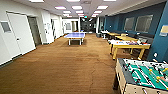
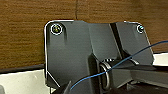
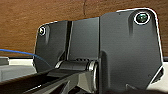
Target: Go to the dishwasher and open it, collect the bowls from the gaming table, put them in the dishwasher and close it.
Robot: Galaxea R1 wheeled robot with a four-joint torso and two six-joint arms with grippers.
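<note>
The gaming table (image 1: 128,44), long with a white top on yellow legs, stands at the right side of the hall, a few metres ahead of me. Small coloured things lie on its top, an orange one (image 1: 117,42) and some darker ones (image 1: 135,43). They are too blurred to tell whether they are the bowls. The dishwasher is out of view. Both wrist views look past my arms' dark plates at brown carpet (image 2: 22,37) (image 3: 25,15).
A table-football table (image 1: 142,75) with a green field stands close at the front right. A blue table-tennis table (image 1: 75,35) is far ahead in the middle. Yellow wooden tables (image 1: 125,37) line the blue right wall. White doors (image 1: 21,32) line the left wall. Wide brown carpet (image 1: 62,65) stretches ahead.
</note>
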